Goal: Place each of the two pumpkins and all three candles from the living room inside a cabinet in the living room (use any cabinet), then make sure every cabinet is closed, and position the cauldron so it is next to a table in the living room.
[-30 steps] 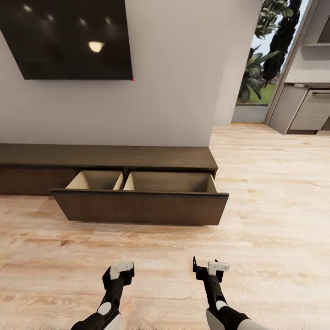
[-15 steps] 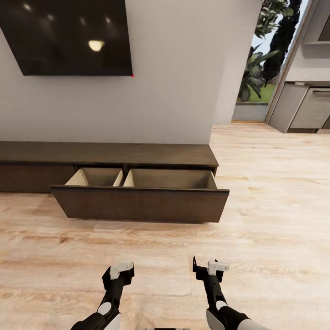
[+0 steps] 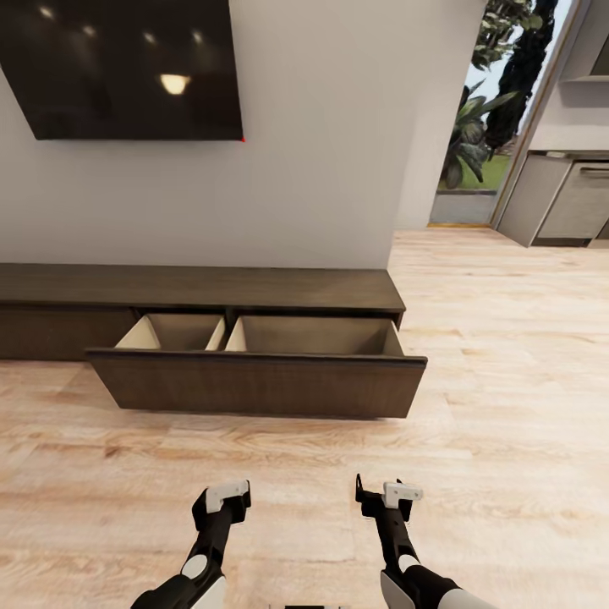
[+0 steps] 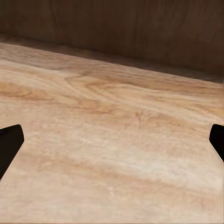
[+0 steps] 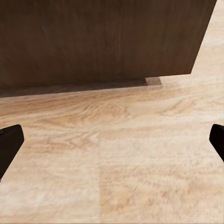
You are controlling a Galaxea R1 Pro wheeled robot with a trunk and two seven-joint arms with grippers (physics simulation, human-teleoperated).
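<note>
Mid-frame: cabinet with wide drawer pulled out, apparently empty; no pumpkins or candles inside. Low in frame: left gripper and right gripper, fingers spread, holding nothing. Risk: shutting too soon, or bumping the protruding drawer front.

Dark brown cabinet, pale interior

Pale wood floor, white wall
</note>
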